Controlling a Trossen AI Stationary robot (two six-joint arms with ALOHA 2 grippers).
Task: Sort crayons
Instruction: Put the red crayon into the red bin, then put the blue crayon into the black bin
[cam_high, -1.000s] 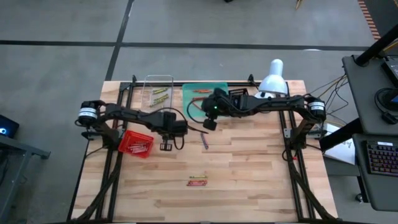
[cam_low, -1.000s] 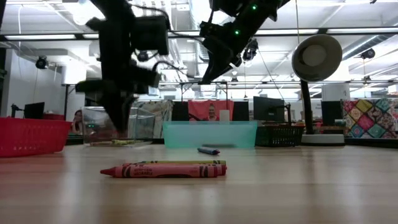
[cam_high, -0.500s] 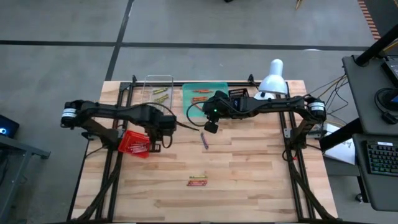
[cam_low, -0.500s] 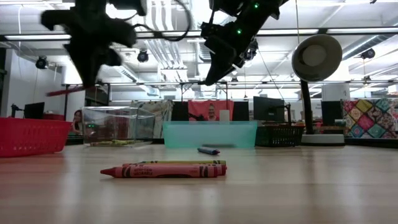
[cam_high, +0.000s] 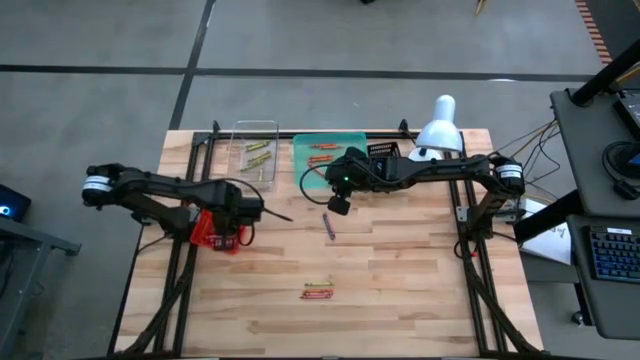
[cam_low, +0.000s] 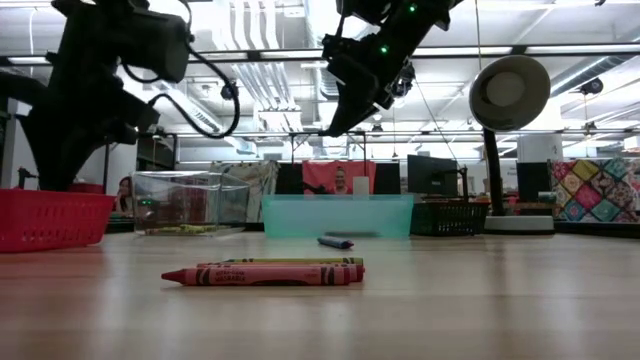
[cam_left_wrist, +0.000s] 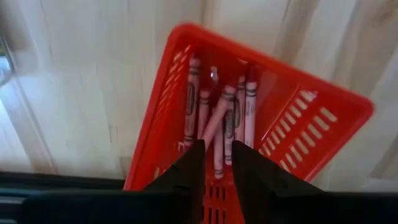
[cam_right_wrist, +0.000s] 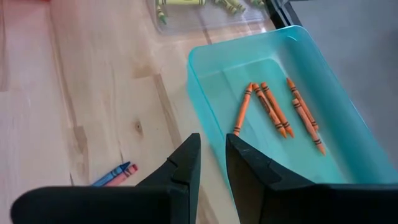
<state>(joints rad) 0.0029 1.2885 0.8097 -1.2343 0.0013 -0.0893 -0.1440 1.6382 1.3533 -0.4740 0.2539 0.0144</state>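
My left gripper (cam_left_wrist: 217, 169) points down over the red mesh basket (cam_left_wrist: 311, 124) at the table's left; its fingers stand slightly apart with nothing between them. Several red crayons (cam_left_wrist: 219, 121) lie in the basket. My right gripper (cam_right_wrist: 212, 163) hangs open and empty above the table, beside the teal tray (cam_right_wrist: 348, 143), which holds several orange crayons (cam_right_wrist: 273, 112). Yellow-green crayons (cam_high: 258, 152) lie in a clear tray. A blue crayon and a red crayon (cam_right_wrist: 115, 175) lie together on the table below my right gripper. A red crayon and a yellow-green crayon (cam_low: 265, 272) lie nearer the front edge.
A white desk lamp (cam_high: 438, 125) and a small black mesh bin (cam_low: 447, 217) stand at the far right. The arms' black frame rails (cam_high: 190, 260) run along both sides. Bare wood (cam_high: 400, 290) lies in the near half of the table.
My left gripper has risen from the table beside the basket and gone toward the table's left edge, ending over the red basket. Half a second ago a red crayon stuck out from its fingers; now none shows there. My right arm has kept still.
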